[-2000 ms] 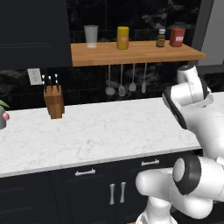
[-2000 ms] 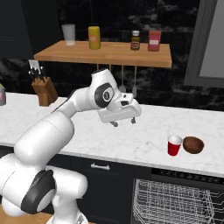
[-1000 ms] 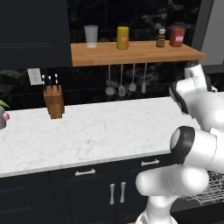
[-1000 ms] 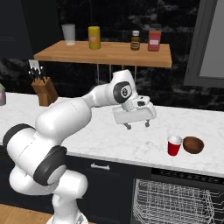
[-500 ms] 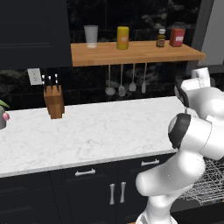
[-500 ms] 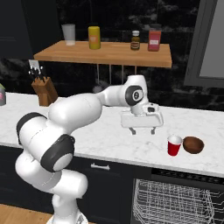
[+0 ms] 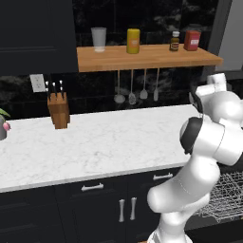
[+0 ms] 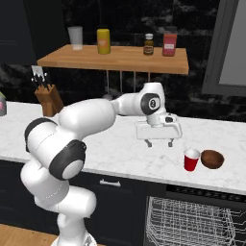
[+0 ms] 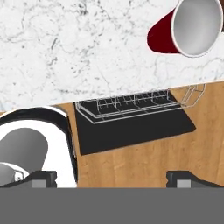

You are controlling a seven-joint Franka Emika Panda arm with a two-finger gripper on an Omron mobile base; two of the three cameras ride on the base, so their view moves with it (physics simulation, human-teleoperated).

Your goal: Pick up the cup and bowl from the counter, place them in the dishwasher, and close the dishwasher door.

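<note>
The red cup [image 8: 191, 159] stands on the white marble counter [image 8: 120, 154] near its front edge, and the dark brown bowl [image 8: 212, 158] sits just to its right. My gripper [image 8: 159, 143] hovers over the counter a little left of and in front of the cup, pointing down, jaws open with nothing between them. In the hand view the cup [image 9: 192, 26] shows at the top right, its mouth facing the camera, beyond my gripper [image 9: 111, 178]. Below the counter edge the dishwasher's wire rack [image 9: 135, 103] is pulled out over the dishwasher door [image 9: 131, 133], which lies open and flat.
A wooden wall shelf [image 8: 115, 58] carries a pale tumbler [image 8: 75, 37], a yellow canister [image 8: 103, 41], a bottle and a red canister [image 8: 169, 44]. A knife block [image 8: 48, 98] stands at the counter's back left. The rack [image 8: 192, 226] juts out below the cup. Wooden floor surrounds the door.
The arm has swung right along the counter, bringing the gripper close to the cup and bowl. The jaws have stayed open. Cup and bowl have not moved.
</note>
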